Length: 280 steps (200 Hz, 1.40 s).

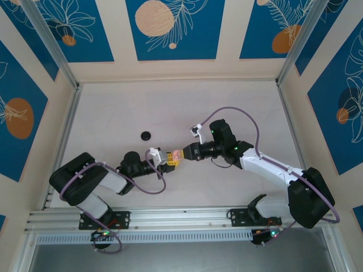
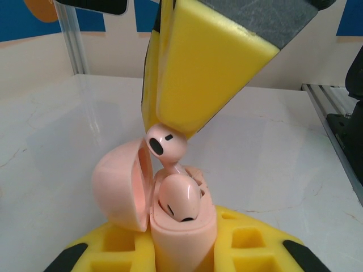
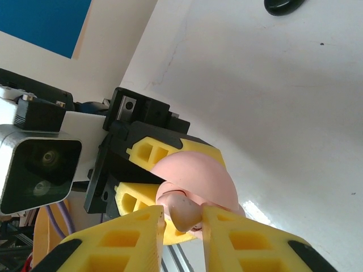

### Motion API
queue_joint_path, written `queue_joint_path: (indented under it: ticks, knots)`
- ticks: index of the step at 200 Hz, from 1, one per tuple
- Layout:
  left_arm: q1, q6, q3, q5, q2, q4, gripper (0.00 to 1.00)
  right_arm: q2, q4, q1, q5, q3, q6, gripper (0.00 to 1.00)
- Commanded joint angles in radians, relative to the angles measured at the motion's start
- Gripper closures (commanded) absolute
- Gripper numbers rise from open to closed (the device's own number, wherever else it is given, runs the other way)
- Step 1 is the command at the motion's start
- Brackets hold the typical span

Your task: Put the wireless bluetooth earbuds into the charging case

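Mid-table, left claw (image 1: 169, 160) clamping glossy rounded pink case (image 2: 182, 241), right claw (image 1: 182, 154) pinching smooth pink earbud (image 2: 165, 145).

Blk/wht arms (image 1: 266, 167), purple cables (image 1: 229, 108), yellow fingers (image 2: 204, 68).

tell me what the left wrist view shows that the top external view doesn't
Left wrist view: the case with its lid swung open, the seated earbud in one slot, and the second earbud pinched by the right gripper just above, stem pointing down toward the case.
Top external view: both arms whole, meeting mid-table, and a small black disc lying on the table beyond the left arm.
Both: the left gripper shut on the pink case, the right gripper's yellow tips right at it.
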Motion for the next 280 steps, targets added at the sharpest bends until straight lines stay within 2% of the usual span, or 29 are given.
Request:
queue_joint_path:
  ticks: [1,93,183,237,280]
  knots:
    - [-0.010,0.018,-0.011,0.012,-0.022,0.006,0.86,-0.010,-0.033,0.009,-0.005,0.021,-0.022,0.75]
    - [-0.010,0.025,-0.010,0.012,-0.024,0.000,0.87,-0.018,-0.051,0.029,-0.008,0.027,-0.031,0.77]
    - [-0.010,0.034,-0.012,0.022,-0.026,0.002,0.87,-0.061,-0.145,0.017,0.062,0.063,-0.063,0.67]
    - [-0.010,0.043,-0.015,0.019,-0.036,-0.010,0.87,-0.055,-0.158,-0.007,0.083,0.069,-0.073,0.67]
    - [-0.010,0.048,-0.019,-0.044,-0.064,-0.063,0.87,-0.029,-0.332,-0.050,0.197,0.097,-0.046,0.67]
